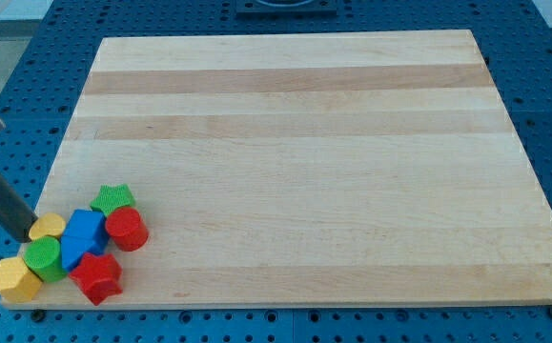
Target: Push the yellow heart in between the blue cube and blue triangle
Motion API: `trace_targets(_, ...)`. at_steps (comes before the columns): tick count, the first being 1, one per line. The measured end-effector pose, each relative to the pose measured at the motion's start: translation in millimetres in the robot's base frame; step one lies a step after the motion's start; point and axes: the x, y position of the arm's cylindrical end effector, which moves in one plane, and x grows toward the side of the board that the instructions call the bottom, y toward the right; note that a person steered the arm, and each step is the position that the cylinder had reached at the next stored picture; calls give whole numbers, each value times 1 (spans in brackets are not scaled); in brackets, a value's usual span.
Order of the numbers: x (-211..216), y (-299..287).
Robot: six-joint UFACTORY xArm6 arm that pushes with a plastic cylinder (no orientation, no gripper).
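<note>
The blocks lie bunched at the board's bottom left corner. The yellow heart (47, 227) sits at the cluster's left edge, at the board's rim. The blue cube (89, 229) is just to its right, and the blue triangle (71, 253) touches the cube's lower left; the two blue blocks are hard to tell apart. My tip (23, 234) is at the heart's left side, touching or almost touching it, and the dark rod slants up to the view's left.
A green star (113, 198) and a red cylinder (126, 230) sit right of the cube. A green cylinder (43, 258), a yellow hexagon (13, 279) and a red star (97, 277) lie below. The wooden board (304, 162) rests on a blue perforated table.
</note>
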Motion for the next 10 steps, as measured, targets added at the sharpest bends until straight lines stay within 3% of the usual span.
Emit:
trace_targets(1,1,8)
trace_targets(4,1,105)
trace_targets(5,-5,108)
trace_targets(8,-9,1)
trace_targets(10,6,-9)
